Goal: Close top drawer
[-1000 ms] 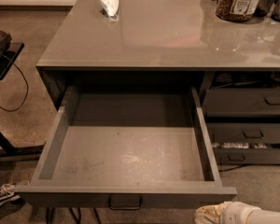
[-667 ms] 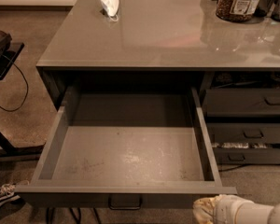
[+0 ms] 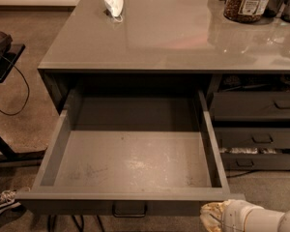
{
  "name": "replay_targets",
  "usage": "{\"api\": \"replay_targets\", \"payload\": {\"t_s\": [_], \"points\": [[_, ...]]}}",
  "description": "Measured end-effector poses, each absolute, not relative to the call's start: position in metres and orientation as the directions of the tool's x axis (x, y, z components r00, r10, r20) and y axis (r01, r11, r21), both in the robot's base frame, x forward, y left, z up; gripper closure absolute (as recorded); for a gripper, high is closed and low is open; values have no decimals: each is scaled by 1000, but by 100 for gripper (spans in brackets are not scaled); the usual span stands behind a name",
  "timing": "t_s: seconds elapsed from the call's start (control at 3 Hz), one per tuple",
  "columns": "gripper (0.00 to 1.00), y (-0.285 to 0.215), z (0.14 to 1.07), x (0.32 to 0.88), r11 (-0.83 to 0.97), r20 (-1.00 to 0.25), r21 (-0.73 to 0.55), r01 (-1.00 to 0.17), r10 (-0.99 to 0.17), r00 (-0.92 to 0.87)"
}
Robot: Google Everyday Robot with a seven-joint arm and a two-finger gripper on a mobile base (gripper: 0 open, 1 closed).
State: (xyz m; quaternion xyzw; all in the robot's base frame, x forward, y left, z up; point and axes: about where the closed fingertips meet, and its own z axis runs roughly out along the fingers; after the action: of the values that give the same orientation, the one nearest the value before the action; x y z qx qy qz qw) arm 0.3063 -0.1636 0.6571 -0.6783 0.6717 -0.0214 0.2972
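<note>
Dark-grey and standing wide open, the top drawer [image 3: 130,196] lay just left of and above the pincer [image 3: 213,217], which sat low beside the right corner of the front panel. Whether the pincer was released or clenched could not be told. The pull handle [image 3: 129,210] was well to its left. A push at that corner, off centre, would likely skew the drawer and jam it. The pincer might also slip past the edge toward the narrower drawers [image 3: 255,105] above it.
</note>
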Motion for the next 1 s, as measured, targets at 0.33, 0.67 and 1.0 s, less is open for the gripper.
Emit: {"api": "replay_targets", "payload": {"t_s": [0.33,0.67,1.0], "points": [[100,-173,643,321,119,-358,-445,-888,-932,54],[100,-192,626,345,165,-325,-465,-870,-946,-5],[100,-210,619,369,197,-296,-471,-860,-953,-56]]}}
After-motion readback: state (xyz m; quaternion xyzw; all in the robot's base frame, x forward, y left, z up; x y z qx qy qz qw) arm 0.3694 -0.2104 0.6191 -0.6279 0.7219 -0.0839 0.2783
